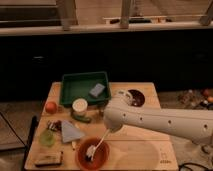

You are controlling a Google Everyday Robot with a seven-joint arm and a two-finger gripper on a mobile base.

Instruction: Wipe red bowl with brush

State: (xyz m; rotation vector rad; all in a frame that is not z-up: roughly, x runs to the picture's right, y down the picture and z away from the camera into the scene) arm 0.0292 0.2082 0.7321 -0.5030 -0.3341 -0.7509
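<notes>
At the near left corner of the pale wooden surface (pixel 150 152) lies a flat, tan, oblong block (pixel 49 159). A small dark mark (pixel 162 161) near the surface's near right corner is too small to read. The red bowl (pixel 92 153), round, shallow and smooth, sits at the near edge, a little left of the middle. The brush (pixel 100 143) leans in it: its whitish bristle head with a dark part rests inside the bowl, and its thin cream stick handle slants up to the right into the gripper (pixel 111 128). The gripper is tucked under the end of the smooth, white, rounded arm (pixel 160 122), just above the bowl's far right rim. Whether its grip is open or closed cannot be told.

Left of the bowl lie a pale blue-grey folded cloth (pixel 71 131) and a small, round, yellow-green cup (pixel 47 138). Farther back are a dark green, elongated vegetable (pixel 82 119), a white cup (pixel 80 106) and an orange fruit (pixel 51 107). At the far edge stands a rectangular green plastic tray (pixel 75 85) holding a grey-blue sponge (pixel 97 90). To the tray's right is a dark brown bowl (pixel 136 98).
</notes>
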